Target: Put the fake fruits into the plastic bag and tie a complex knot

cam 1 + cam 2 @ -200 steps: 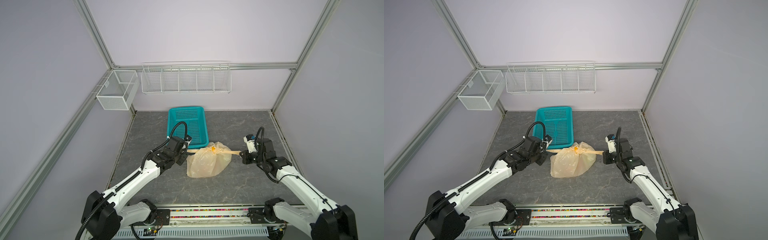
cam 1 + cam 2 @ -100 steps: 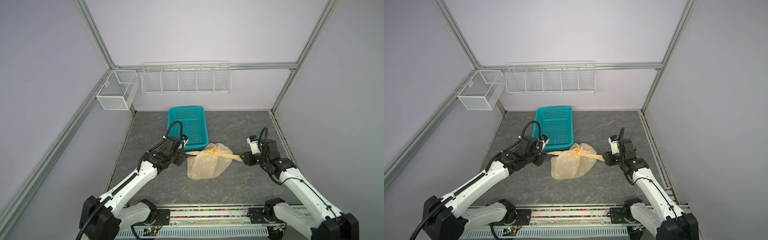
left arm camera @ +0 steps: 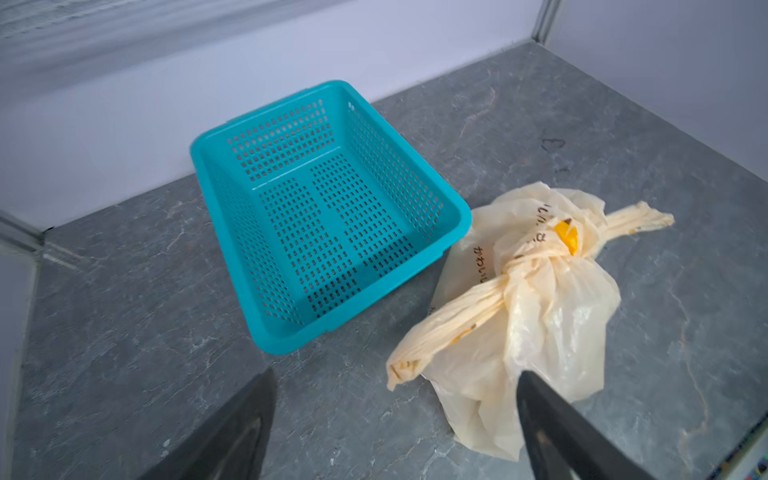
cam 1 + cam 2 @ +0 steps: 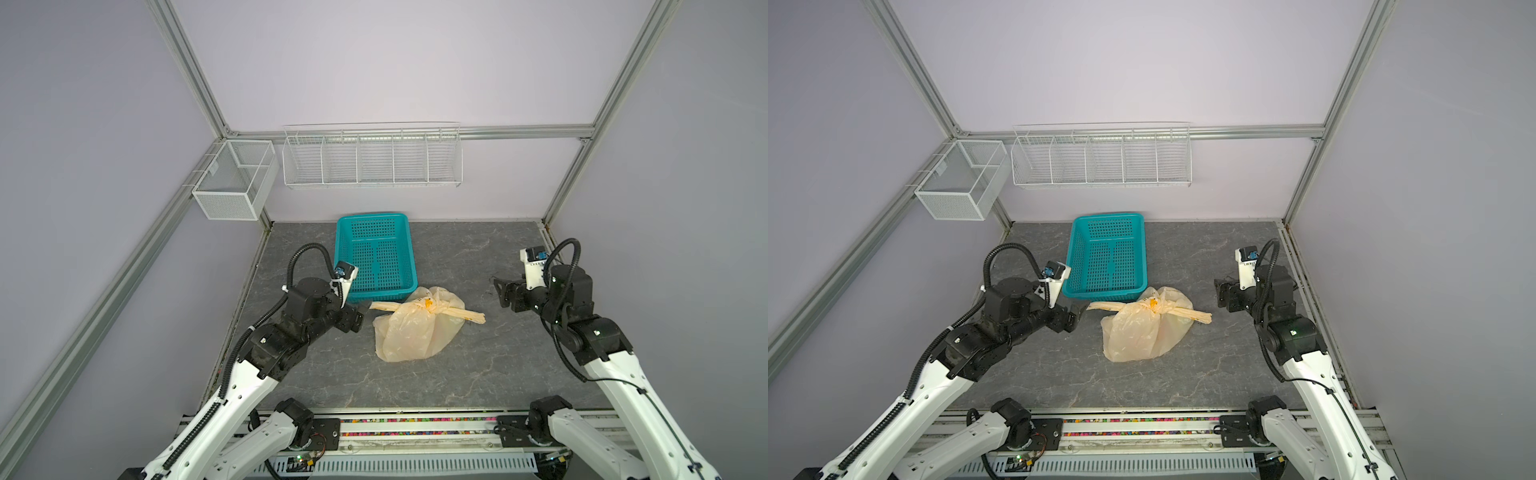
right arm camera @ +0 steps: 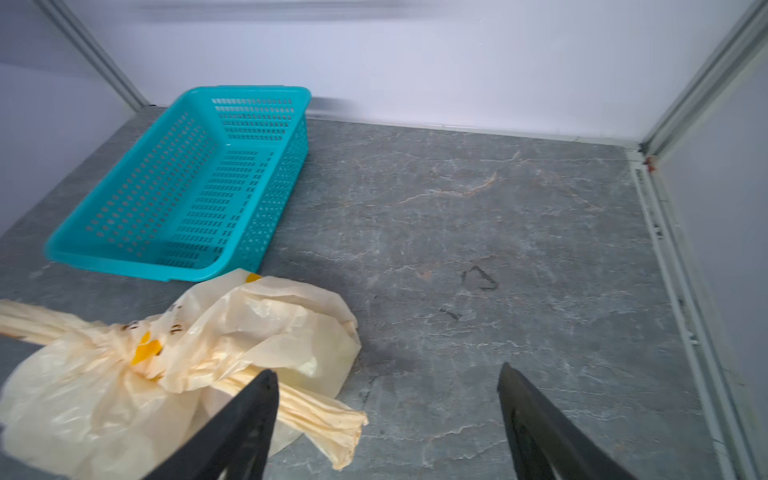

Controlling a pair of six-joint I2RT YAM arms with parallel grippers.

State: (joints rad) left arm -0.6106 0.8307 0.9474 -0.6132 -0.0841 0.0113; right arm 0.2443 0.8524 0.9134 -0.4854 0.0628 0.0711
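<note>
Tied plastic bag (image 4: pixel 415 336) lying on table (image 4: pixel 457 374), just beside teal basket (image 4: pixel 374 257); knot (image 4: pixel 432 305) on top, handle ends sideways; left gripper (image 4: pixel 360 318) wide apart, empty, near one end; right gripper (image 4: pixel 500 291) likewise, clear of bag

Teal perforated basket (image 4: pixel 376 257) stood upright at frame centre on grey marbled tabletop (image 4: pixel 457 257). White wire rack (image 4: pixel 372 156) hung on rear wall above; white mesh box (image 4: pixel 232 183) at upper left.

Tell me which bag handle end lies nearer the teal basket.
The handle end left of the knot in both top views, beside the teal basket's front wall; the other end points away.
</note>
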